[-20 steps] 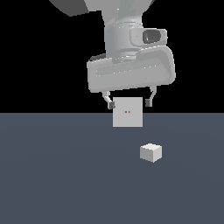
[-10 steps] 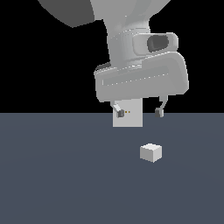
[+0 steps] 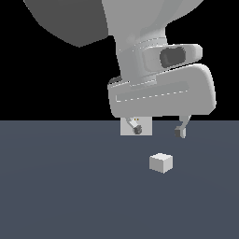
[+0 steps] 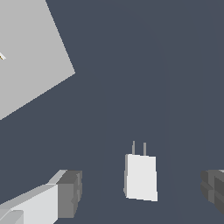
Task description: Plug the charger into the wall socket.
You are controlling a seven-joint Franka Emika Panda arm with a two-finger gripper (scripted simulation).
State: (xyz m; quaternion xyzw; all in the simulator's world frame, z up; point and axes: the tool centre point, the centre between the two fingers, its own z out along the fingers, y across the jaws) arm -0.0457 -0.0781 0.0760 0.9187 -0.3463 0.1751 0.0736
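Overhead, the Panda arm (image 3: 140,56) fills the upper part of the exterior view, its broad grey hand hanging just above the dark floor (image 3: 60,196). Behind it the wall socket (image 3: 145,127) stands upright on the floor, its upper part hidden by the hand; the wrist view shows its wide flat face (image 4: 26,57), with a small orange mark at the picture's edge. The pincer (image 3: 158,131) stands wide apart, holding nothing and touching nothing: one fingertip (image 3: 137,130) overlaps the socket plate in the exterior view, the other (image 3: 179,132) sits toward that view's right. The charger (image 3: 161,162) lies on the floor, apart from the socket and nearer the camera. From outside it looks a plain cube; the wrist view shows it (image 4: 141,177) between the spread fingers, with two thin prongs (image 4: 139,148) projecting from one end.
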